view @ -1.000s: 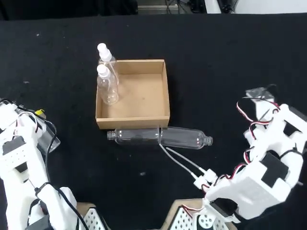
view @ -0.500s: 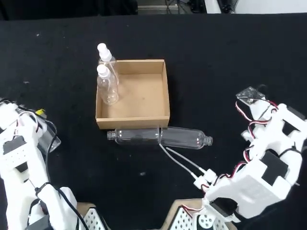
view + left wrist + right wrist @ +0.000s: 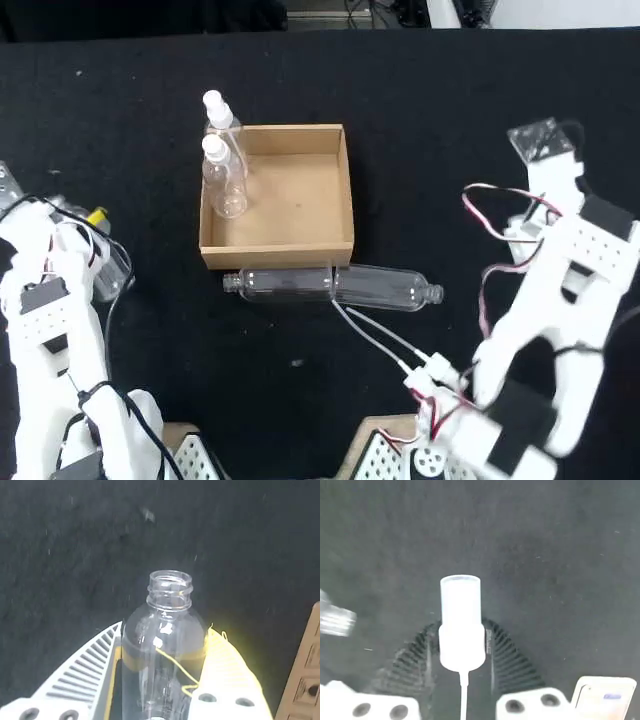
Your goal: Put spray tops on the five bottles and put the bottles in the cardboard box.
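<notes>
My left gripper (image 3: pixel 165 640) is shut on a clear bottle (image 3: pixel 169 600) whose open neck has no top; in the high view that bottle (image 3: pixel 112 268) hangs at the table's left side. My right gripper (image 3: pixel 461 632) is shut on a white spray top (image 3: pixel 461 610) with its tube hanging down; the right arm (image 3: pixel 560 260) stretches over the table's right side. The cardboard box (image 3: pixel 278 255) sits at centre. One topped bottle (image 3: pixel 224 180) stands at its left wall, another (image 3: pixel 218 115) at its back left corner. Two bare bottles (image 3: pixel 285 283) (image 3: pixel 390 288) lie along the box front.
Two loose spray tops (image 3: pixel 432 372) with long tubes lie on the black cloth in front of the lying bottles, near the right arm's base. A corner of the box (image 3: pixel 302 680) shows beside the left gripper.
The right arm has swung up and toward the far side of the table with the spray top. The left arm has shifted a little farther back with its bottle.
</notes>
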Robot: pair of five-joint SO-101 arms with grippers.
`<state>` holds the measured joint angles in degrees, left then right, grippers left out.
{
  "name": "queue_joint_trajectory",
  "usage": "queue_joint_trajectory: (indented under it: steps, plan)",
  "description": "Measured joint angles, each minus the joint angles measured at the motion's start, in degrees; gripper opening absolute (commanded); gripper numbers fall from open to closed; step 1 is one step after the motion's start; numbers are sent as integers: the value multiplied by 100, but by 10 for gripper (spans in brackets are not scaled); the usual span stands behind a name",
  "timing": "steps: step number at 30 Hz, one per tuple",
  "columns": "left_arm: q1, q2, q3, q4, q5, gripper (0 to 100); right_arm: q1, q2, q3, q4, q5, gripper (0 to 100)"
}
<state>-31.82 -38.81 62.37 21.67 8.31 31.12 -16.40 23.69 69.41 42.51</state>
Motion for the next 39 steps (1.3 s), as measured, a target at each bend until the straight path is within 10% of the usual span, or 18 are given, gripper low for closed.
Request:
queue_joint_trajectory:
  steps: [15, 28, 39]
  plan:
    - [44, 0, 1600, -3262, 0, 36, -2708, -2866, -35, 976, -2057, 11]
    - [62, -9, 3253, -8246, 0, 33, -4448, -3411, -1240, 976, -3420, 11]
    - [264, -35, 3262, -8589, 0, 33, -6101, -3420, -2171, 246, -4325, 13]
